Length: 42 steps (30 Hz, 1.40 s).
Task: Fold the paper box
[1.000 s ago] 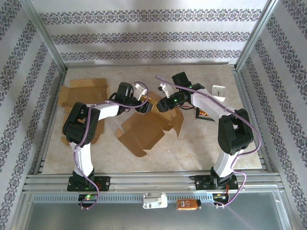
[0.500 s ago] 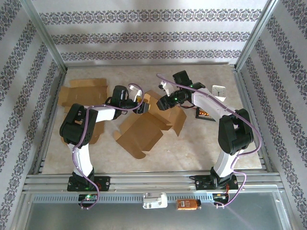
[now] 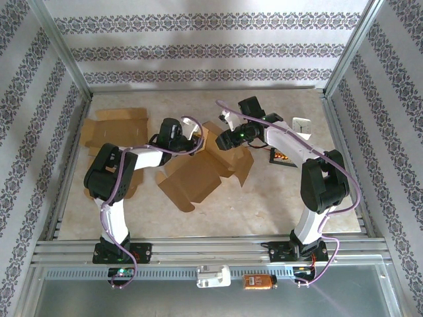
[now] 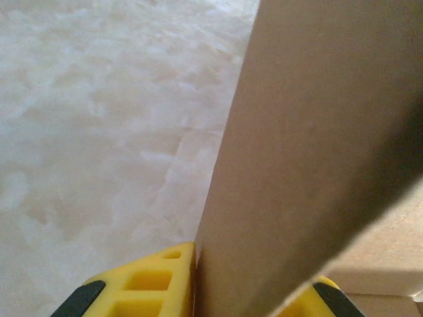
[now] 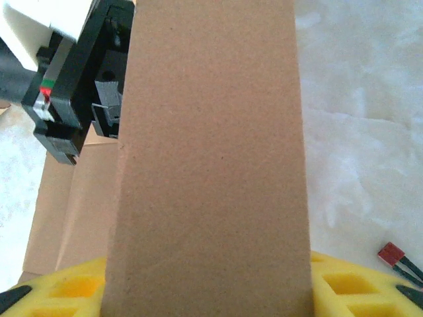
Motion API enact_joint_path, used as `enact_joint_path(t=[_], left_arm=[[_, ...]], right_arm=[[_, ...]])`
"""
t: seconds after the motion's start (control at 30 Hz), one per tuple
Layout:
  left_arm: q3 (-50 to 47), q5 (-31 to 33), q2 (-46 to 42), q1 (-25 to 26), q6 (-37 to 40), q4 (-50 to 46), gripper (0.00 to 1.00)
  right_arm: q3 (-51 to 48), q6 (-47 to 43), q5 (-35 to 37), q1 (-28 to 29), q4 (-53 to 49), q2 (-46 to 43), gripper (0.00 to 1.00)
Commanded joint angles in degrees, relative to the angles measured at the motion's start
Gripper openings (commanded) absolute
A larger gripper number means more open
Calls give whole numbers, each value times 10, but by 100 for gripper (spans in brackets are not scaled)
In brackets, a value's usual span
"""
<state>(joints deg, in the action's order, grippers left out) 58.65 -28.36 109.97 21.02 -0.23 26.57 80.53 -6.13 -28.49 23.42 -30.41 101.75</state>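
The left gripper [image 3: 193,137] is clenched on an upright flap of the paper box [image 3: 195,175]. In the left wrist view the brown panel rises from between the yellow fingers [image 4: 155,284]. The finger at lower left lies flat against the panel's edge. The finger at lower right is mostly covered by the cardboard, with only its tip showing.

The right gripper [image 3: 225,140] is about half closed and grasps another flap of the same box. In the right wrist view a broad cardboard strip fills the gap between its two yellow fingers [image 5: 63,287] and runs up the middle of the frame. How hard they press on it cannot be made out.

In the top view the two grippers face each other just above the centre of the frame, close together. The box hangs from them and spreads down and to the left over the pale table [image 3: 277,198]. Its lower edge rests on the surface and its long open side faces lower left. The box's upper right part sits under the right gripper and is hard to read there.

In the right wrist view the black body of the left gripper shows at upper left, touching the strip's left edge. A small red clip on dark wires [image 5: 392,253] lies at the right edge, partly cut off. Flat cardboard sheets [image 3: 114,125] lie at the upper left of the table, well apart from the box.
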Motion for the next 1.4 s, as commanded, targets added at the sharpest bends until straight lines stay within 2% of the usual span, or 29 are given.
enact_joint_path(t=[0.0, 0.1, 0.17, 0.2, 0.3, 0.4, 0.5, 0.67, 0.77, 0.87, 0.97, 1.03, 1.1, 1.2, 1.27, 1.37], left_arm=[[-13, 83, -3, 12, -11, 107, 19], [-20, 72, -2, 20, -37, 143, 70], [-51, 77, -22, 20, -57, 188, 84], [-66, 84, -40, 20, -61, 192, 88], [-96, 94, -111, 20, -70, 156, 94], [-124, 121, -212, 20, -103, 66, 96], [-132, 166, -315, 20, -163, -66, 99], [-125, 204, -399, 9, -235, -228, 99], [-105, 233, -408, 0, -270, -311, 99], [-73, 220, -394, -13, -295, -358, 99], [-10, 172, -348, -21, -316, -398, 100], [58, 123, -301, -21, -317, -433, 98], [133, 75, -245, -21, -322, -465, 94], [228, 42, -171, -22, -313, -498, 90], [291, 31, -123, -22, -291, -522, 88], [388, 7, -42, -22, -251, -573, 88]], right_arm=[[31, -3, -17, 9, 14, -19, 53], [47, -65, 11, 11, -8, -19, 53], [63, -120, 48, 11, -32, -19, 53], [74, -163, 59, 11, -45, -17, 53], [99, -272, 77, 12, -74, -8, 55], [106, -393, 70, 14, -73, 1, 57], [109, -518, 53, 21, -72, 17, 59], [157, -578, -12, 17, -89, 76, 57], [181, -571, -4, 23, -93, 98, 56], [176, -493, -45, 20, -61, 71, 60], [147, -314, -44, 17, 18, 20, 64], [130, -146, 16, 13, 60, -15, 64], [128, 60, 110, 4, 39, -45, 64], [88, 276, 132, -16, -14, -106, 62], [26, 377, 140, -20, -4, -156, 59], [-30, 455, 200, -13, -15, -204, 63]])
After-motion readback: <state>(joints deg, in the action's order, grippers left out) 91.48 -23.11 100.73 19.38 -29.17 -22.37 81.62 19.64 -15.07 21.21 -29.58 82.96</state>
